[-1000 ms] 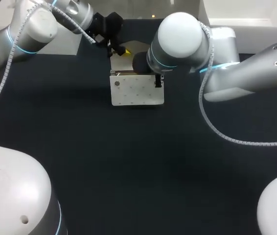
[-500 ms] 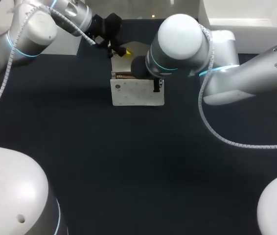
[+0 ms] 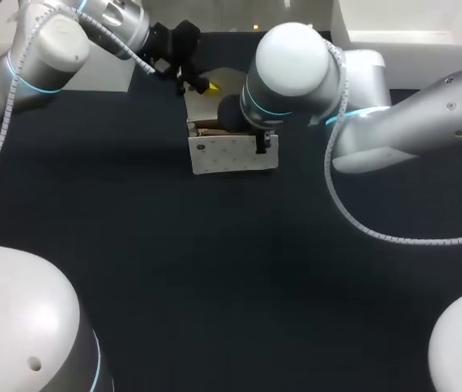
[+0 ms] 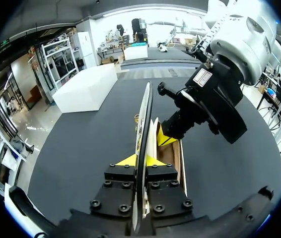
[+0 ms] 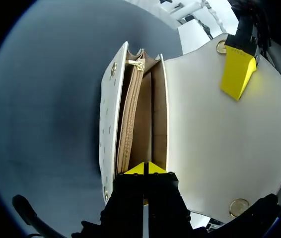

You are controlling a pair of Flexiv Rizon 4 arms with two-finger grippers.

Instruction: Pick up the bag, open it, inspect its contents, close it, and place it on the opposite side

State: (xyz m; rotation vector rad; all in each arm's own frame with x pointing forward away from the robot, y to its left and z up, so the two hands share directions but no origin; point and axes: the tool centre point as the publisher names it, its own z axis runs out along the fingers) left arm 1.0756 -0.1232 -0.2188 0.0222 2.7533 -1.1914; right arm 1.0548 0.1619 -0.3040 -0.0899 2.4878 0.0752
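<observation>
Over the counter's [image 3: 215,286] far middle, left pincer [image 4: 140,161] clamps the white handbag's [image 3: 233,153] flap [image 5: 220,148] upright; right pincer [image 5: 144,169], pointing down, reaches into the bag.

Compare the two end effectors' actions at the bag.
The left end effector pinches the lifted flap, while the right end effector reaches into the body at its open rim. The left comes in from behind the bag, whereas the right points down from above into it. Both are shut, but only the left on a thin white wall.
</observation>
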